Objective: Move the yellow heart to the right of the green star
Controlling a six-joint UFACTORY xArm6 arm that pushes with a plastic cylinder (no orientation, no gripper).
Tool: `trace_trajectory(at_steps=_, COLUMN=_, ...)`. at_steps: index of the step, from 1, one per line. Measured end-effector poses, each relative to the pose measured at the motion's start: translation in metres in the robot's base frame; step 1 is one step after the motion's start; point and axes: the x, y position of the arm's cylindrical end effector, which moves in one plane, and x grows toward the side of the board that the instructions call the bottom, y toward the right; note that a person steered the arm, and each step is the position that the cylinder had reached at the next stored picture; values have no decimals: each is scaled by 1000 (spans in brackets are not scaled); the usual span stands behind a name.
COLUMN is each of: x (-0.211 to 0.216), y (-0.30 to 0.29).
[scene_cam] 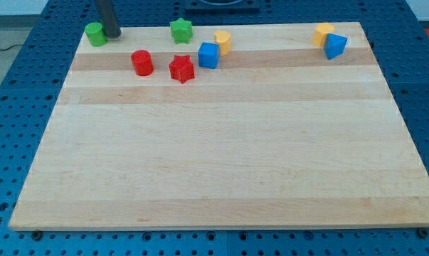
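The yellow heart [223, 41] lies near the board's top edge, just right of and slightly below the green star [181, 30], with a small gap between them. A blue cube [208, 55] touches the heart's lower left side. My tip [112, 34] is at the board's top left, right beside a green cylinder [95, 34], far to the left of the star and the heart.
A red cylinder [142, 62] and a red star [181, 68] lie below the green star. At the top right, a second yellow block [324, 33] touches a blue block [335, 45]. The wooden board [221, 163] rests on a blue perforated table.
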Motion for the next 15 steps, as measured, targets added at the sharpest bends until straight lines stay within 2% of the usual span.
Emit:
trace_trajectory(at_steps=2, x=1, y=18)
trace_trajectory(at_steps=4, x=-22, y=30)
trace_trajectory(at_steps=5, x=-21, y=79)
trace_trajectory(at_steps=6, x=-20, y=154)
trace_trajectory(at_steps=7, x=-7, y=196)
trace_trajectory(at_steps=9, x=82, y=199)
trace_trajectory(at_steps=11, x=84, y=194)
trace_trajectory(at_steps=12, x=80, y=170)
trace_trajectory(at_steps=13, x=52, y=170)
trace_trajectory(at_steps=15, x=-10, y=244)
